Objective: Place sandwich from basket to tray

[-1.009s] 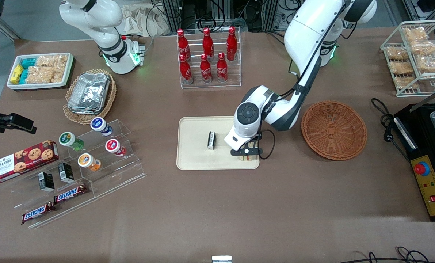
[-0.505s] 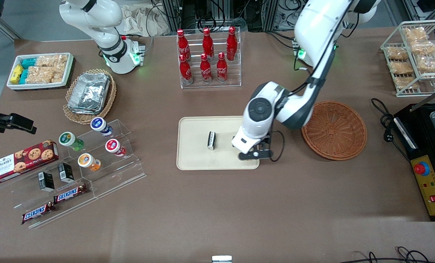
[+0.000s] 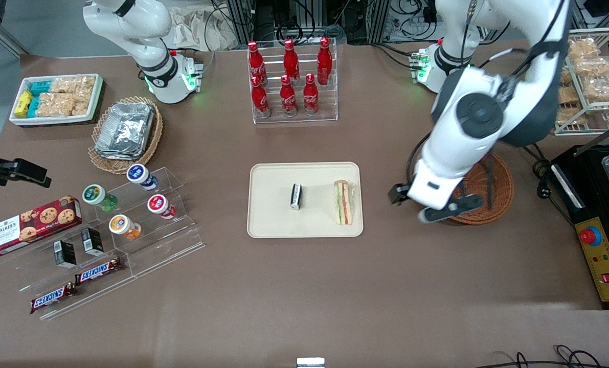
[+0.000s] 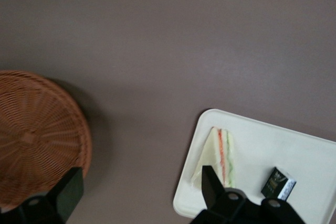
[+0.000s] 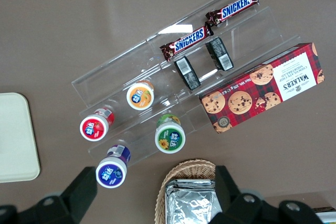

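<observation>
Left arm's black two-finger gripper (image 4: 139, 195) spread wide, holding nothing, raised above bare bench between the tray and the basket, touching neither. One finger (image 4: 67, 192) shows over the basket's rim, the second over the tray's edge.

Flat cream-beige rectangular tray (image 3: 271, 225) holds two things: the triangular wrapped sandwich with pale bread and green and orange-red filling stripes (image 3: 343, 202), lying flat just inside the rim at the tray's end nearest the basket, and a small black-and-white bar (image 3: 296, 196) near the tray's middle, apart from the sandwich. Round reddish-brown woven wicker basket (image 3: 498, 191) sits beside the tray toward the working arm's end, partly covered by the arm; nothing visible in it in the wrist view (image 4: 37, 135).

Brown matte bench (image 3: 304, 286). Clear rack of red cola bottles (image 3: 290, 76) farther from the front camera than the tray. Toward the parked arm's end: pale lacy-rimmed wicker basket with foil trays (image 3: 125, 130), white bin of snack packs (image 3: 56, 97), clear stepped stand with small coloured-lid jars (image 3: 130, 204). White wire rack of bagged snacks (image 3: 590, 76) toward the working arm's end.
</observation>
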{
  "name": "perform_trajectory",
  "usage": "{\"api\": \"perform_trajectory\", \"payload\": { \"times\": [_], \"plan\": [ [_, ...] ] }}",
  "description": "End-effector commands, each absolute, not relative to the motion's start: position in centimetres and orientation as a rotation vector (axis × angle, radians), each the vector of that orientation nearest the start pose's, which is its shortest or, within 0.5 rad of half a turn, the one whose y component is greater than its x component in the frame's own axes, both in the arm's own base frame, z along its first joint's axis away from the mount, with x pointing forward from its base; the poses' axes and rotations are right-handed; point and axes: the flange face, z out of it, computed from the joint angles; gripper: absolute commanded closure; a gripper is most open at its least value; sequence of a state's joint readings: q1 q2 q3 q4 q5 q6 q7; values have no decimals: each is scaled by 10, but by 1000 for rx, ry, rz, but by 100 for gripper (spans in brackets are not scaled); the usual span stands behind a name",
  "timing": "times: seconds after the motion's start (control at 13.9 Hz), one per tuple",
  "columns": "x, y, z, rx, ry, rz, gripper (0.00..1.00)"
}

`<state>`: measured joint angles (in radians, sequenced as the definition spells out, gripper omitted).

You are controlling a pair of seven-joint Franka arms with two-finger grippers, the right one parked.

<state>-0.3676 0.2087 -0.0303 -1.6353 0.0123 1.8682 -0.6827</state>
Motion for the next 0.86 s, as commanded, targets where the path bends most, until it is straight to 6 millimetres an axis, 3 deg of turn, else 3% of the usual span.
{"api": "perform_trajectory", "payload": {
  "times": [0.0,0.14,0.36,0.5,0.79],
  "plan": [
    [561,-192,542,-3111,-359,-13,0],
    [550,-161,566,-3116,-276,-3,0],
    [532,-111,581,-3140,-121,-18,0],
    [532,-69,590,-3143,-109,-15,0],
    [535,-38,615,-3127,111,33,0]
  ]
}}
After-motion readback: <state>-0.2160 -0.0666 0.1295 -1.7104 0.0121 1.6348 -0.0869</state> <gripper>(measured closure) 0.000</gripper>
